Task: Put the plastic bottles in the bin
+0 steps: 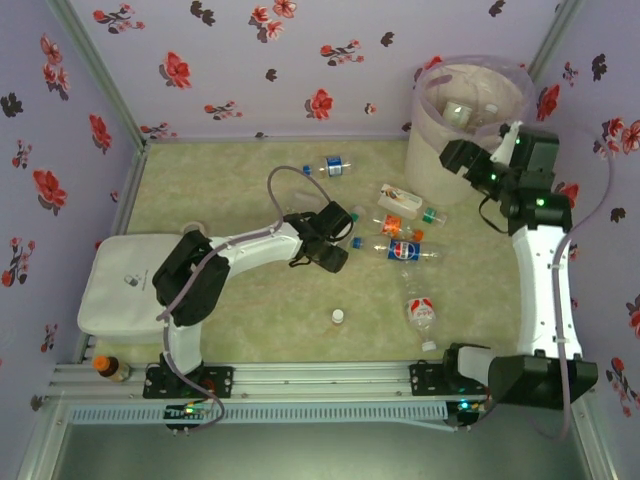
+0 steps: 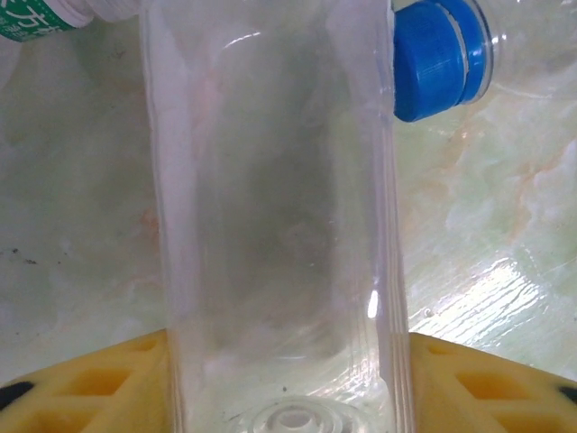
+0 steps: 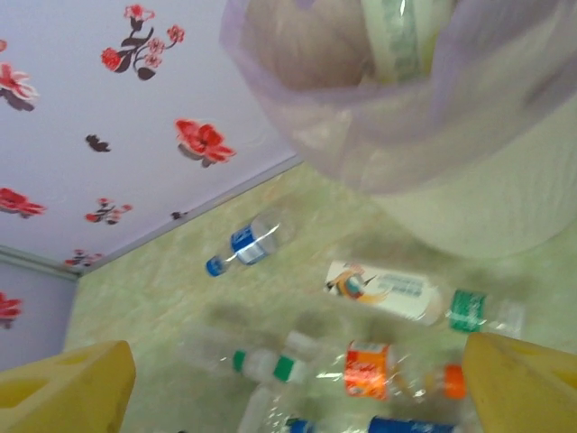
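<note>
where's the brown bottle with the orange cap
In the top view, the brown bottle lies at the near-left corner, just in front of the flat white box and left of the left arm's base.

The bin, a tall pale bucket lined with a pink bag, stands upright at 1 o'clock, with a green-labelled bottle inside. Several plastic bottles lie on their sides toward 3 o'clock. A blue-labelled bottle lies apart at 12 o'clock. The left end effector pinches a clear bottle.

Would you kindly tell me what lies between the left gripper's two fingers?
A clear bottle lies between the yellow fingers, filling the gap from one to the other, as the left wrist view shows.
</note>
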`<state>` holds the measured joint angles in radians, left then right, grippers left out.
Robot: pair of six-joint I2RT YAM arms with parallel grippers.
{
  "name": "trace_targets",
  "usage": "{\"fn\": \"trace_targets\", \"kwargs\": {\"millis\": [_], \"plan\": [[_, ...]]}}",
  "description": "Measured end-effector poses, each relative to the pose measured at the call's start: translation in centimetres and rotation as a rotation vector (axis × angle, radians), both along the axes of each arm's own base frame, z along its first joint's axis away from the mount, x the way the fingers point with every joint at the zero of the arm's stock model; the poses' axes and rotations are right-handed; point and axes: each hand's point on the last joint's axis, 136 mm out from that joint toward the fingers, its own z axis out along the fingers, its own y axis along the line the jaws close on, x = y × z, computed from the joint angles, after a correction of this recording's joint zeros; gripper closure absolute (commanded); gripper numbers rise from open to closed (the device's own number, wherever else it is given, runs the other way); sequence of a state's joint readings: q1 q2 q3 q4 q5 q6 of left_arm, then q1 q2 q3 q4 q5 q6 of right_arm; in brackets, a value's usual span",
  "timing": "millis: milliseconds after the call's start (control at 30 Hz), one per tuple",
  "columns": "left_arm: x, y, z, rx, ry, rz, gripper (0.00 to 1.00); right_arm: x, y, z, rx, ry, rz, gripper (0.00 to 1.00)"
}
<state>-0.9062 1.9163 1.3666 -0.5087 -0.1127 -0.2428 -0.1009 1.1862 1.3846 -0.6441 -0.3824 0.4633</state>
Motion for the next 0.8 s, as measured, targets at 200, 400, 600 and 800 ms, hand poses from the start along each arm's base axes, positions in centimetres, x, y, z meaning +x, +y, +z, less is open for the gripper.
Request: {"fn": "trace_targets", "kwargs": {"millis": [200, 400, 600, 800], "plan": [[-0.9, 1.1, 0.5, -0.011, -0.008, 0.001, 0.57, -1.4, 2.5, -2.2, 0.143, 0.006, 0.029, 0.11], [-1.3, 1.9, 4.5, -0.102, -0.076, 0.015, 0.62, -1.4, 5.5, -1.9, 0.207, -0.022, 0.098, 0.23], [-0.9, 4.1, 8.8, -0.243, -0.17, 0.072, 0.68, -1.0, 9.0, -3.2, 0.27, -0.003, 0.168, 0.31], [-0.7, 7.3, 10.6, -0.378, -0.204, 0.149, 0.72, -0.3, 14.6, -6.0, 0.288, 0.073, 0.285, 0.34]]}}
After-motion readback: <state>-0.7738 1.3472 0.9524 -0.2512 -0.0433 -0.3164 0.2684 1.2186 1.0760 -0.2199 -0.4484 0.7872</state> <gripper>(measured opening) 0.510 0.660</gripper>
